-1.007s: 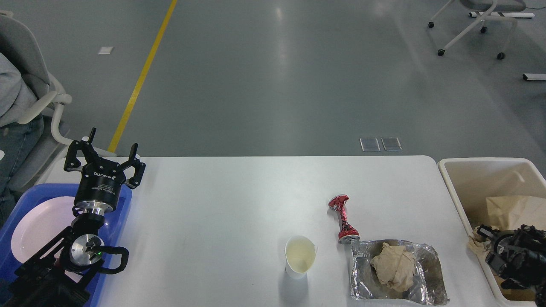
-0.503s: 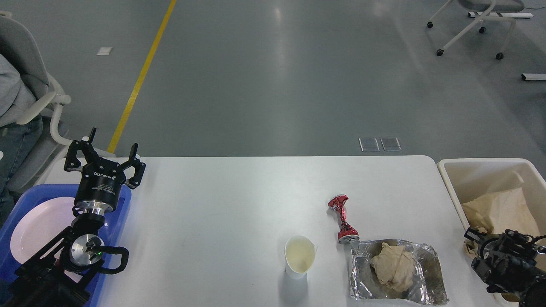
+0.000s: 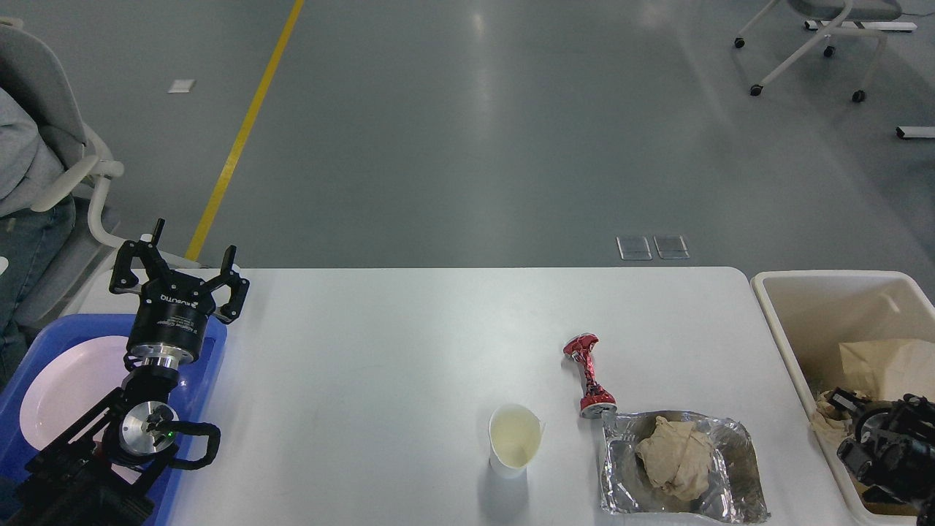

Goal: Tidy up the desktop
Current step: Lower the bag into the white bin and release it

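The white desktop [image 3: 409, 343] holds a white paper cup [image 3: 515, 437], a crushed red can [image 3: 590, 376] and a foil tray [image 3: 738, 482] with a crumpled brown paper wad [image 3: 676, 456] in it. My left gripper [image 3: 179, 274] is open and empty, held up over the far edge of the blue tray [image 3: 212, 365] at the left. My right gripper [image 3: 876, 442] is low at the right, inside the cream bin [image 3: 774, 321], next to brown paper [image 3: 887, 365]. It is dark and its fingers cannot be told apart.
A pale plate [image 3: 66, 394] lies in the blue tray. A seated person [image 3: 29, 190] in a chair is beyond the table's left corner. A wheeled chair [image 3: 811, 44] stands on the floor at the far right.
My right gripper shifted left and then back right inside the bin, and the brown paper there moved with it. The left arm has not moved.
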Controlling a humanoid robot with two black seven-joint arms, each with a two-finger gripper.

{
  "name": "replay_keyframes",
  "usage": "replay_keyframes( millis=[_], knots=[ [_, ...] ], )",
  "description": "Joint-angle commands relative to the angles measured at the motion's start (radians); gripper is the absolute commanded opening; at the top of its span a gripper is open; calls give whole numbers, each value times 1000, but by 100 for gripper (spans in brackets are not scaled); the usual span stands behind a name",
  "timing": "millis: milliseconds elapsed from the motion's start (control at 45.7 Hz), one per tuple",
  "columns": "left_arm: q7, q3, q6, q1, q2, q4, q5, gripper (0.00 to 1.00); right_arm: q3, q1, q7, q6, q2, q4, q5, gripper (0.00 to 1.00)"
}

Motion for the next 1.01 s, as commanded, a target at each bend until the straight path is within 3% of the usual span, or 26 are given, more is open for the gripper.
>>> replay_keyframes(
  millis=[0, 503, 788, 985],
  knots=[
    [0, 0, 0, 0, 0, 0, 0, 96, -3, 0, 1, -88, 1, 8, -1, 100],
    [0, 0, 0, 0, 0, 0, 0, 96, -11, 14, 8, -62, -15, 16, -13, 100],
    [0, 0, 0, 0, 0, 0, 0, 96, -11, 178, 7, -48, -223, 260, -23, 100],
    [0, 0, 0, 0, 0, 0, 0, 96, -8, 216, 8, -19, -256, 283, -59, 100]
  ],
)
